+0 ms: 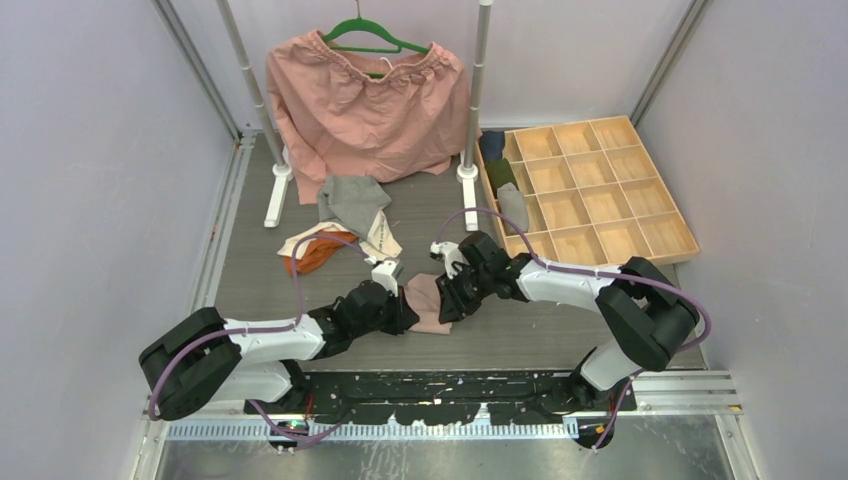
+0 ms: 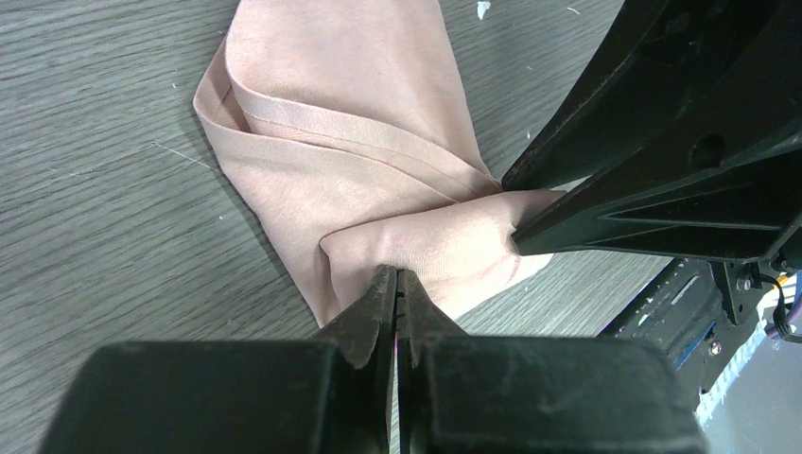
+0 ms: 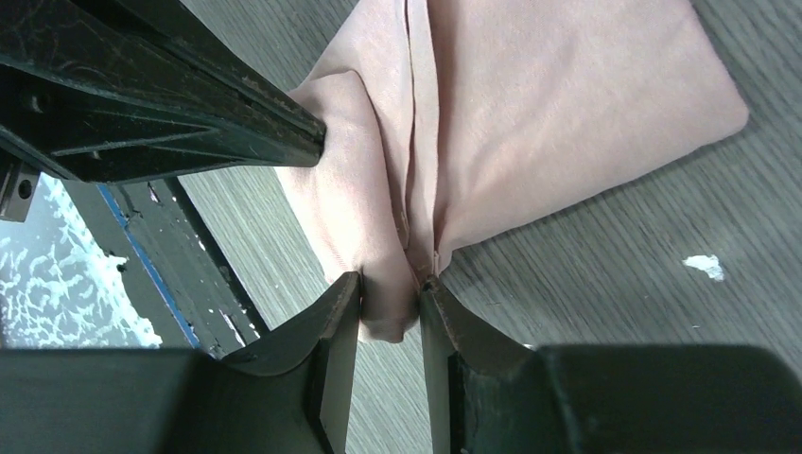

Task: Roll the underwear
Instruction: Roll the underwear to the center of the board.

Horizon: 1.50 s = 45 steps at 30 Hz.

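A dusty pink underwear [image 1: 428, 300] lies folded on the grey table between my two grippers. My left gripper [image 1: 404, 306] is shut on its near fold, with the jaws pressed together on the cloth in the left wrist view [image 2: 397, 274]. My right gripper [image 1: 447, 293] is partly open around a bunched fold of the same cloth in the right wrist view [image 3: 390, 287], with the cloth filling the gap between the jaws. The pink cloth spreads away from both jaws [image 2: 359, 142] [image 3: 567, 85]. More underwear lies in a pile behind: grey [image 1: 352, 200], cream [image 1: 378, 236] and orange [image 1: 315, 253].
A wooden compartment tray [image 1: 600, 190] stands at the back right, with navy [image 1: 490, 145], dark green [image 1: 500, 175] and grey [image 1: 513, 206] rolls in its left column. A salmon-pink garment [image 1: 370, 105] hangs on a green hanger between two rack posts at the back.
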Motion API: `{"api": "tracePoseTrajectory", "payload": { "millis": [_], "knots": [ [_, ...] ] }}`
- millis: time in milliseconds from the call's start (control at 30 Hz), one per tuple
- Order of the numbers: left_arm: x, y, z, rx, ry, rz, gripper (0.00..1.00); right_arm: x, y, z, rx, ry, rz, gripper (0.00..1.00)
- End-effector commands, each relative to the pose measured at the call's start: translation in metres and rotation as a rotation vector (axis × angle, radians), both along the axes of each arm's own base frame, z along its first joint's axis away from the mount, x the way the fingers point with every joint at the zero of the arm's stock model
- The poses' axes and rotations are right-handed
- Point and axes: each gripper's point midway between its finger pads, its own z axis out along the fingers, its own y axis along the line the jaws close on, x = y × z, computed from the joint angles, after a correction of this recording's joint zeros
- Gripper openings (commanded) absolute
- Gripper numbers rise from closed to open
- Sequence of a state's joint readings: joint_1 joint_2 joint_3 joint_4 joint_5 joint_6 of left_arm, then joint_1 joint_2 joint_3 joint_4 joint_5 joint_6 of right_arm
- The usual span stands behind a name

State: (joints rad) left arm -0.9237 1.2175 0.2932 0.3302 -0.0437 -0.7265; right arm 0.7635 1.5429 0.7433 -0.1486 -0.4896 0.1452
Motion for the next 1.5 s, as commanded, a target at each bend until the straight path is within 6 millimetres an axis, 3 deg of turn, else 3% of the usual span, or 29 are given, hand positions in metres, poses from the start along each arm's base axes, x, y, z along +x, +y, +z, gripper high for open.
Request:
{"api": "tracePoseTrajectory", "payload": {
  "millis": [0, 367, 1033, 1467],
  "knots": [
    [-0.008, 0.021, -0.025, 0.11, 0.045, 0.018, 0.01, 0.007, -0.006, 0.006, -0.02, -0.052, 0.001, 0.35],
    [-0.008, 0.022, -0.024, 0.111, 0.045, 0.018, 0.01, 0.01, -0.013, -0.013, -0.071, -0.053, -0.032, 0.35],
    [-0.008, 0.021, -0.023, 0.11, 0.042, 0.016, 0.01, 0.012, -0.012, 0.019, -0.022, -0.098, -0.052, 0.38],
    [-0.008, 0.022, -0.022, 0.107, 0.039, 0.019, 0.01, 0.019, -0.016, 0.005, -0.089, -0.088, -0.083, 0.33]
  ]
}}
